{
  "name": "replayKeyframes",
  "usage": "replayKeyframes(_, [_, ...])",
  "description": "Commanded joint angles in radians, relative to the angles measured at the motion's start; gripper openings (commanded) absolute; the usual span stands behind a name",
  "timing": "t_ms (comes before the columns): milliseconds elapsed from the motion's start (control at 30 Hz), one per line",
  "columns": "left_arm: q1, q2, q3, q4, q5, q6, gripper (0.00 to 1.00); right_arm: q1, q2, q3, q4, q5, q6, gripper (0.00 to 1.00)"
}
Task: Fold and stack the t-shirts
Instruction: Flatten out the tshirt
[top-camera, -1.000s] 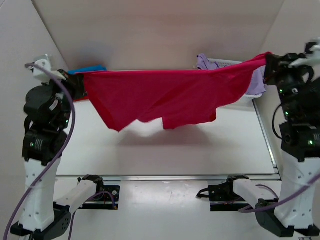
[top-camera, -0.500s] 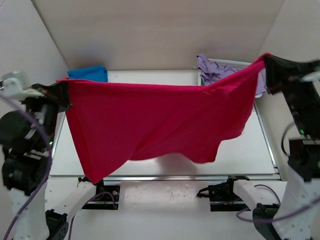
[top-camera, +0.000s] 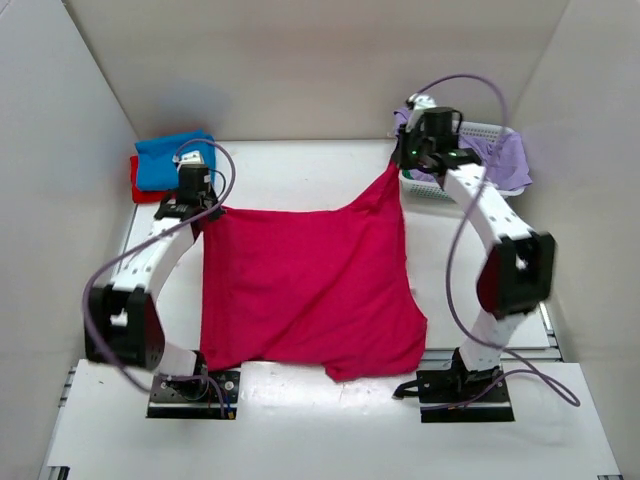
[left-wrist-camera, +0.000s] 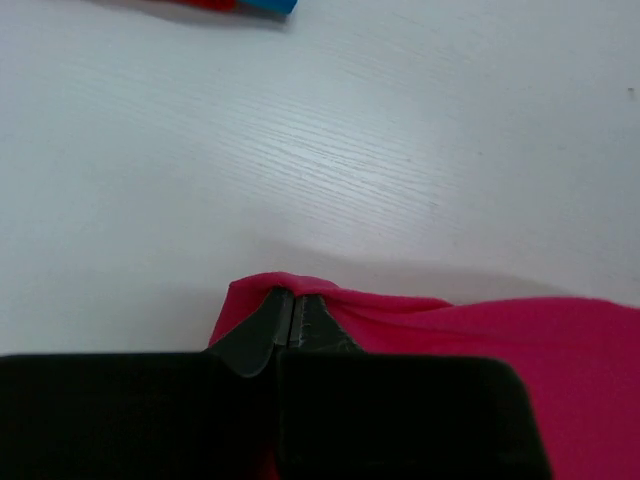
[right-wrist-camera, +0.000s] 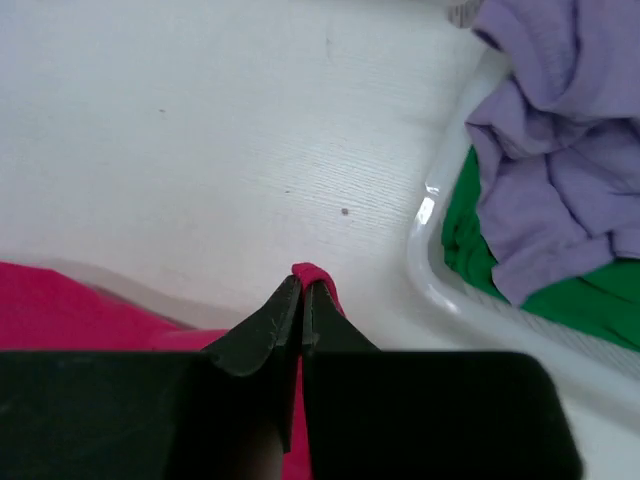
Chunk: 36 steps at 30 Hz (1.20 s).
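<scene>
The crimson shirt (top-camera: 310, 290) is held spread out over the table (top-camera: 300, 172), and its lower hem reaches the near edge. Your left claw (left-wrist-camera: 292, 318) is clamped tight on the shirt's far left corner. Your right claw (right-wrist-camera: 302, 298) pinches the far right corner, which is drawn into a point just beside the basket (right-wrist-camera: 432, 262). At the table's far left, a blue shirt (top-camera: 172, 158) sits on a red shirt (top-camera: 140, 189). Purple cloth (right-wrist-camera: 560, 150) and green cloth (right-wrist-camera: 575, 300) lie in the basket.

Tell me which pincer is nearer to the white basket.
Right. The right pincer grips the crimson t-shirt just beside the basket; the left pincer grips it across the table, near the folded blue t-shirt.
</scene>
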<state>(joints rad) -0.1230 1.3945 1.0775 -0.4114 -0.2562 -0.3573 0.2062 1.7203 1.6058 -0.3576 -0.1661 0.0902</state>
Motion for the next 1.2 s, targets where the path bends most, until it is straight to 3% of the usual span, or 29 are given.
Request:
replayKeyframes(0, [0.026, 0.079, 0.051, 0.199, -0.015, -0.019, 0.0, 0.028, 0.135, 0.155, 0.08, 0.068, -0.047, 0.0])
replayKeyframes(67, [0.037, 0.15, 0.097, 0.233, -0.032, -0.008, 0.0, 0.032, 0.232, 0.27, 0.051, 0.111, -0.05, 0.01])
replayKeyframes(100, [0.051, 0.194, 0.146, 0.237, -0.044, -0.003, 0.04, 0.026, 0.29, 0.346, 0.031, 0.112, -0.062, 0.02])
replayKeyframes(133, [0.062, 0.24, 0.198, 0.227, -0.044, 0.018, 0.12, 0.018, 0.338, 0.421, 0.014, 0.117, -0.072, 0.1])
replayKeyframes(167, [0.069, 0.259, 0.234, 0.217, -0.04, 0.018, 0.31, 0.019, 0.363, 0.463, -0.003, 0.126, -0.066, 0.24])
replayKeyframes(200, [0.078, 0.296, 0.296, 0.18, -0.038, 0.027, 0.57, 0.015, 0.402, 0.556, -0.051, 0.122, -0.072, 0.41])
replayKeyframes(267, [0.111, 0.307, 0.352, 0.129, -0.032, 0.037, 0.78, 0.021, 0.467, 0.699, -0.151, 0.144, -0.083, 0.57])
replayKeyframes(300, [0.118, 0.295, 0.346, 0.131, -0.029, 0.038, 0.81, 0.028, 0.482, 0.782, -0.218, 0.161, -0.114, 0.61])
replayKeyframes(400, [0.167, 0.181, 0.262, 0.132, 0.03, 0.055, 0.8, 0.058, 0.458, 0.823, -0.299, 0.266, -0.152, 0.61])
replayKeyframes(500, [0.169, 0.063, 0.187, -0.014, 0.095, 0.092, 0.77, 0.064, 0.31, 0.628, -0.327, 0.274, -0.127, 0.58])
replayKeyframes(600, [0.088, -0.055, 0.058, -0.101, 0.135, 0.116, 0.73, 0.065, 0.093, 0.257, -0.244, 0.217, -0.067, 0.46])
replayKeyframes(667, [0.045, -0.136, -0.074, -0.127, 0.156, 0.124, 0.72, 0.065, -0.061, 0.003, -0.176, 0.188, -0.027, 0.44])
replayKeyframes(800, [-0.016, -0.218, -0.246, -0.165, 0.199, 0.1, 0.74, 0.082, -0.171, -0.236, -0.208, 0.129, 0.025, 0.44])
replayKeyframes(933, [-0.053, -0.197, -0.315, -0.202, 0.146, 0.101, 0.68, 0.113, -0.332, -0.553, -0.153, 0.139, 0.13, 0.44])
replayKeyframes(1000, [-0.072, -0.167, -0.321, -0.216, 0.098, 0.107, 0.61, 0.091, -0.39, -0.637, -0.13, 0.08, 0.16, 0.43])
replayKeyframes(1167, [-0.113, -0.12, -0.37, -0.198, 0.043, 0.101, 0.58, 0.091, -0.459, -0.751, -0.118, 0.076, 0.178, 0.42])
